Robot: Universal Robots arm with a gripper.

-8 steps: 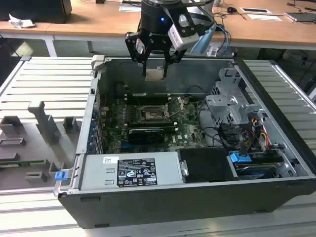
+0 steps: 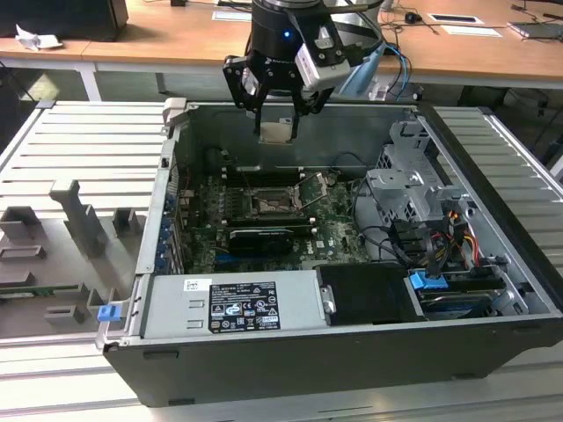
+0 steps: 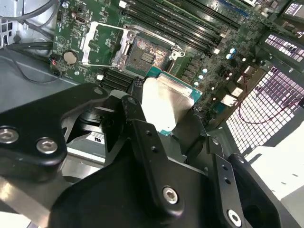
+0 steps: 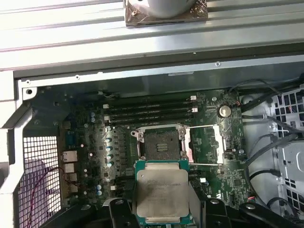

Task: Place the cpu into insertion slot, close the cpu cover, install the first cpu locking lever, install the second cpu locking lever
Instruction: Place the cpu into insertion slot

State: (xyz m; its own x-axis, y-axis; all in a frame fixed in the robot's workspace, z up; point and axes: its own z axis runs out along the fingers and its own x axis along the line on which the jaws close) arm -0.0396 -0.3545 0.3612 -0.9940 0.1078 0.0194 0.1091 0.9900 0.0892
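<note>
Jaws clamp the cpu (image 4: 161, 192) by its edges, well above the open insertion slot (image 4: 160, 144).

Computer case (image 2: 352, 360) lies open on its side on the ribbed grey tabletop (image 2: 79, 149). Claw (image 2: 277, 134) hangs over the case's far wall, fingers clamped on the cpu (image 2: 276, 130), which is well above the motherboard (image 2: 339, 224). Insertion slot (image 2: 269, 204) is bare, dark centre exposed. Cpu cover (image 2: 314, 191) is tilted up at the slot's edge on the exterior view's right. 1 long black card (image 2: 261, 239) sits just beside the slot, on its near side. Labelled power supply (image 2: 233, 303) runs along the near wall.
</note>
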